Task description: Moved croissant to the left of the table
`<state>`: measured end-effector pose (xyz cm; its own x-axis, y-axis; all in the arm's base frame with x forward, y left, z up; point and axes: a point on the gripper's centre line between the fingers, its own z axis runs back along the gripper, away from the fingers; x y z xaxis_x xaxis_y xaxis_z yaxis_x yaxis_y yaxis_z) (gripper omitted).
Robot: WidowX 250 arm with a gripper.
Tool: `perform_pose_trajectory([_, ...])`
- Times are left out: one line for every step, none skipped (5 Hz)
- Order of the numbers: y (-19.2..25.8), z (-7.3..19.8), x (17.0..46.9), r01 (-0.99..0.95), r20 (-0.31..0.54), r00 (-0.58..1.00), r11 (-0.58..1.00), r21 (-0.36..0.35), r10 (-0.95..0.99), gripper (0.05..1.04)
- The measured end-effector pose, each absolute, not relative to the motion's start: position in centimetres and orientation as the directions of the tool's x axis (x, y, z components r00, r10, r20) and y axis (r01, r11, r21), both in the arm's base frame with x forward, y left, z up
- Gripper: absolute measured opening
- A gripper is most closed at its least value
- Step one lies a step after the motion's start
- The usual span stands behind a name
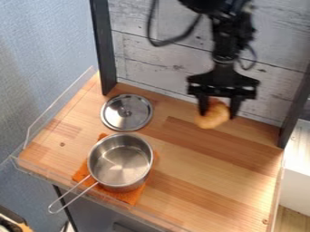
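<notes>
Over the back right of the wooden table hangs the black gripper (219, 111), its fingers closed around the golden-brown croissant (213, 116). The croissant sits between the two fingertips and bulges out below them, a little toward the left finger. Its underside is clear of the table.
A steel pot (120, 161) stands on an orange cloth (129, 196) at the front left, its handle sticking out past the front edge. Behind it lies a round metal lid (126, 112). A clear rim (57, 107) borders the table's left side; dark posts flank the back wall.
</notes>
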<state>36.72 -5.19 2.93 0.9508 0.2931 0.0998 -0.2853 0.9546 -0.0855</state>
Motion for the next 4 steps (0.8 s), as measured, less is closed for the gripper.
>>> perform_pose_trajectory([0.1,4.2,34.7,-0.347,0.108,0.930,0.936,-0.057,0.351,0.657])
perform_pose_trajectory([3.9,4.2,32.7,-0.363,0.101,0.927,0.932,-0.002,0.361,0.657])
perform_pose_trajectory([9.2,3.7,31.3,-0.418,0.110,0.904,0.908,0.025,0.414,0.657])
perform_pose_trajectory([11.9,2.6,29.7,-0.409,0.116,0.908,0.912,0.030,0.404,0.657])
